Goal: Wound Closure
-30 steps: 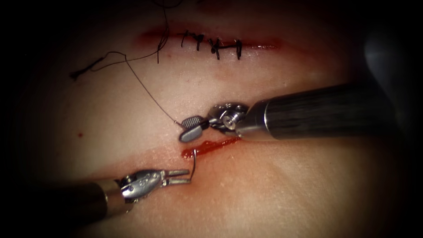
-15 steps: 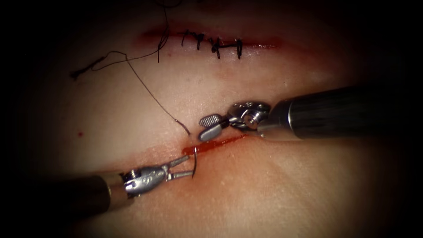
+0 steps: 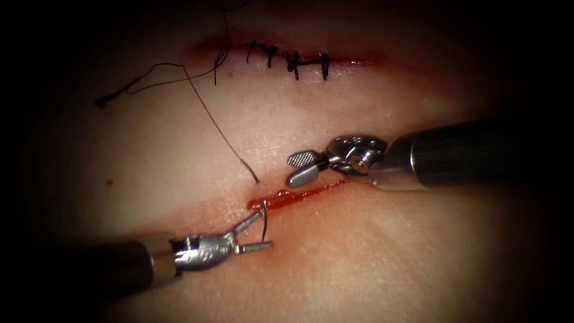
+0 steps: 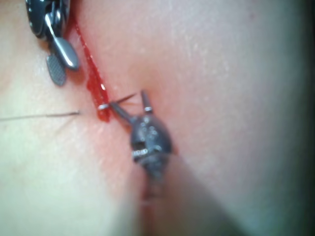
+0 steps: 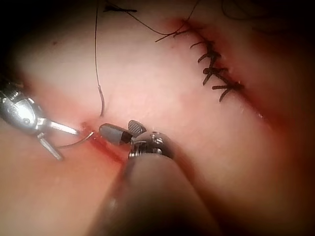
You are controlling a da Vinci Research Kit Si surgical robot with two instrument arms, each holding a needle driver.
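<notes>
The left end effector (image 3: 256,233) is spread wide beside the needle (image 3: 263,215), gripping nothing. The needle stands in the tissue (image 3: 371,263) at the left end of the near cut (image 3: 299,194), its near part rising free between the open jaws. The right end effector (image 3: 301,167) hovers just far of the cut, jaws parted and empty. The thread (image 3: 212,122) runs from the needle's far end toward the stitched far cut (image 3: 287,60). Red fluid (image 3: 281,198) lines the near cut.

Tissue (image 3: 371,251) with red fluid (image 3: 287,197) along its cut, loose thread (image 3: 209,119) across it.
</notes>
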